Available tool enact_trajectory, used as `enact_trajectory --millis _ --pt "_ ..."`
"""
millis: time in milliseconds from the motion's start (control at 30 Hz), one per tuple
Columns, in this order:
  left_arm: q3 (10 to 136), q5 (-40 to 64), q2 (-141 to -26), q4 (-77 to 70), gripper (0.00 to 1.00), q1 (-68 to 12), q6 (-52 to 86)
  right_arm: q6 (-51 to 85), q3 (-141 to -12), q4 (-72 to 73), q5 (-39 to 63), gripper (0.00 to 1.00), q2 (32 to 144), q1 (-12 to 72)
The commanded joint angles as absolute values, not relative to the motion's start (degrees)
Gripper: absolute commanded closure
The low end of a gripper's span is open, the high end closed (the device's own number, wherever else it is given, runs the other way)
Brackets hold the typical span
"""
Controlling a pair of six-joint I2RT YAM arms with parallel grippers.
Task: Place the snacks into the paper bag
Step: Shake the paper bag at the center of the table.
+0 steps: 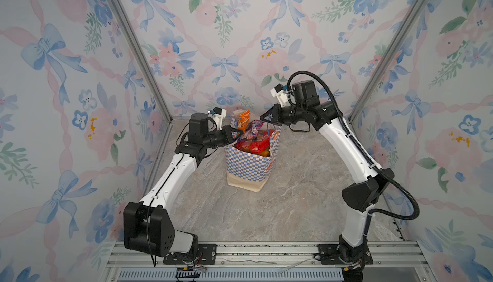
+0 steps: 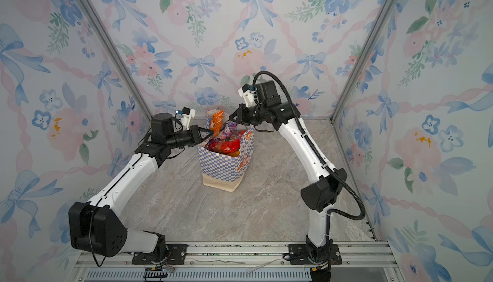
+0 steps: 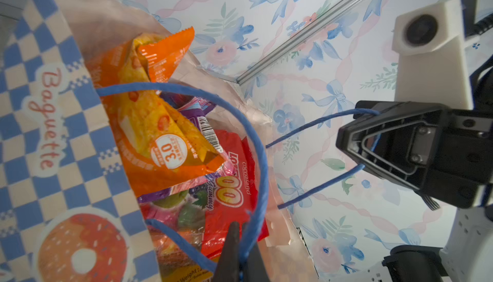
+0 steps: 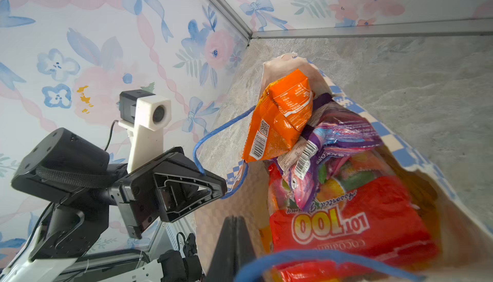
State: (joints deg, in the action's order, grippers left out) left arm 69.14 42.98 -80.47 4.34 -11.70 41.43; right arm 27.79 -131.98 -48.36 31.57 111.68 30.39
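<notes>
Standing on the table [image 1: 293, 200] in a top view, the paper bag [image 1: 246, 166], full of snacks [image 1: 253, 144], sits between left claw [image 1: 240, 132] and right claw [image 1: 263, 116]. Left wrist: left claw pinched shut on a cord handle [image 3: 262, 160]. Right wrist: right claw pinched shut on the opposite handle [image 4: 306, 254].

The paper bag [image 1: 246, 166] is matt paper, its cord handles [image 3: 260, 147] rough twisted string — the snacks [image 1: 253, 146] glossy, crinkled plastic; the table [image 1: 293, 200] smooth, stone-like.
</notes>
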Motion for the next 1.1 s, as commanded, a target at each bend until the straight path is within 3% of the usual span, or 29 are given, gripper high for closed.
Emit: enact_trajectory --millis 0,133,300,600,767,933,1067 --pt "75.9 46.8 -81.7 -2.1 1.00 -11.1 42.4 24.0 -143.7 -47.6 31.5 1.00 112.9 32.0" --pt "88.2 48.7 -85.4 3.0 1.00 -10.5 40.0 24.5 -152.0 -48.4 32.0 1.00 114.1 31.4" --pt "95.4 49.0 -84.6 5.6 1.00 -9.9 39.2 26.5 -148.4 -45.3 34.1 1.00 111.4 29.1" --pt "66.8 43.4 -71.5 -1.6 1.00 -11.1 42.4 23.8 -123.5 -38.6 27.9 1.00 104.4 32.3" --pt "65.4 44.5 -72.6 -2.4 1.00 -10.2 42.5 21.3 -133.3 -45.1 26.8 1.00 108.5 32.3" --pt "80.1 45.2 -78.4 1.4 1.00 -7.5 39.1 18.8 -152.7 -52.1 27.4 1.00 114.6 31.7" --pt "93.0 46.1 -84.3 4.7 1.00 -4.3 37.8 22.3 -151.2 -45.7 31.3 1.00 113.6 28.5"
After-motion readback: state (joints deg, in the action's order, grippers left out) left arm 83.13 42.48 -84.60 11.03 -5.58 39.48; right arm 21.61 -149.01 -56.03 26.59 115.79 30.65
